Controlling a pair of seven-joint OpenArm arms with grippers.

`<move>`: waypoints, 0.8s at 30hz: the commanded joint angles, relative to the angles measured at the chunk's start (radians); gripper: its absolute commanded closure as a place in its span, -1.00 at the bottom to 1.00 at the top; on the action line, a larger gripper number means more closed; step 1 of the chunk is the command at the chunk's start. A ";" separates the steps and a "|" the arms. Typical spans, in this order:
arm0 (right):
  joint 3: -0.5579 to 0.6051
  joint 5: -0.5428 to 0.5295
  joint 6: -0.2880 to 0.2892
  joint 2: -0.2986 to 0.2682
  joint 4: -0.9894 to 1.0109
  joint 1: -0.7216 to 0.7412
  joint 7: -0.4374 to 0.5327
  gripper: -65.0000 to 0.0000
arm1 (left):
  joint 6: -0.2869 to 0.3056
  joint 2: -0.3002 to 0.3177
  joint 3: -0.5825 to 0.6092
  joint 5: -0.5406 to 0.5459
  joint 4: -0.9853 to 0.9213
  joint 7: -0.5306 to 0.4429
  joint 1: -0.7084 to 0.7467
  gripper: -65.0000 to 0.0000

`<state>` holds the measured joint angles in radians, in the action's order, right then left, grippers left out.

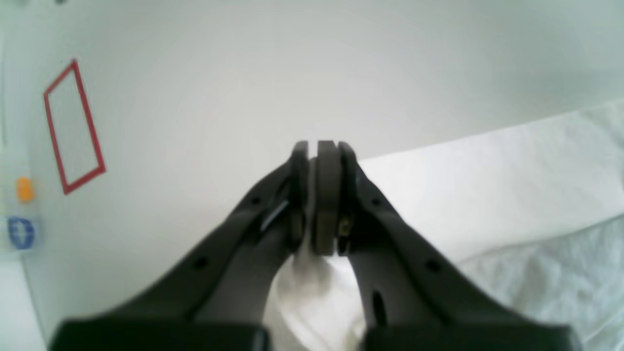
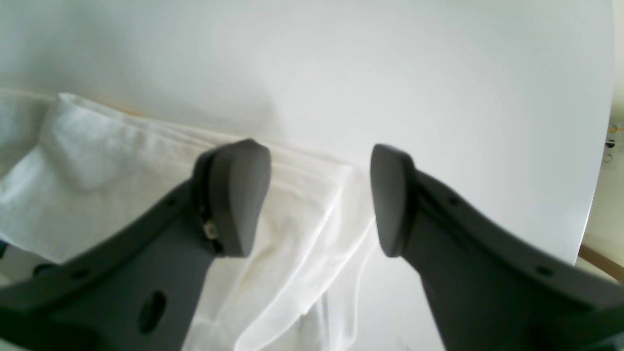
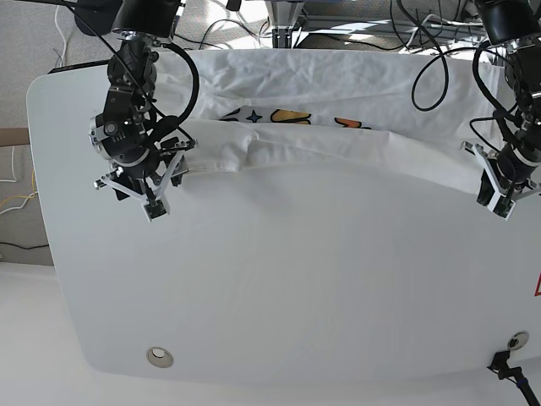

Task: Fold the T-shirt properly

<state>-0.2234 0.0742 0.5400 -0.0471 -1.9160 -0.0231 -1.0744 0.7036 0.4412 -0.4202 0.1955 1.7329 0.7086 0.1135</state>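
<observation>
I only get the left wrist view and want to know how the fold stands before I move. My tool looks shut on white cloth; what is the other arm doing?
Observer: The right tool is open, its tips either side of the T-shirt edge, gripping nothing.
Operator: Is any of the print showing?
Observer: Yes, in the base view a strip of the print shows above the folded-over edge, near the table's far side.
Operator: Where is my arm on the shirt?
Observer: The left tool holds the end of the folded edge opposite the right arm.
</observation>
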 commanded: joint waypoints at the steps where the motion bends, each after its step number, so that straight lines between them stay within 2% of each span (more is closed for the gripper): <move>1: -0.003 -0.006 -0.004 -0.003 -0.018 0.013 0.020 -0.07 | -0.005 0.014 -0.007 0.005 0.022 -0.062 -0.013 1.00; 5: -0.003 -0.006 -0.005 -0.003 -0.017 0.012 0.020 -0.07 | -0.005 0.014 -0.007 0.003 0.026 -0.172 -0.002 1.00; 12: -0.001 -0.006 -0.005 -0.001 -0.017 0.012 0.020 -0.07 | -0.005 0.015 -0.007 0.005 0.028 -0.180 0.035 1.00; 17: 0.000 -0.006 -0.005 0.005 -0.017 0.012 0.020 -0.07 | -0.005 0.026 -0.004 0.003 0.071 -0.324 0.145 1.00; 24: 0.000 -0.004 -0.005 0.017 -0.017 0.012 0.020 -0.07 | -0.005 0.072 -0.012 0.005 0.103 -0.329 0.240 1.00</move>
<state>-0.2214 0.0742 0.5400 -0.0269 -1.9156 -0.0261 -1.0744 0.7048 0.4896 -0.4187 0.1852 1.8179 0.4023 0.3607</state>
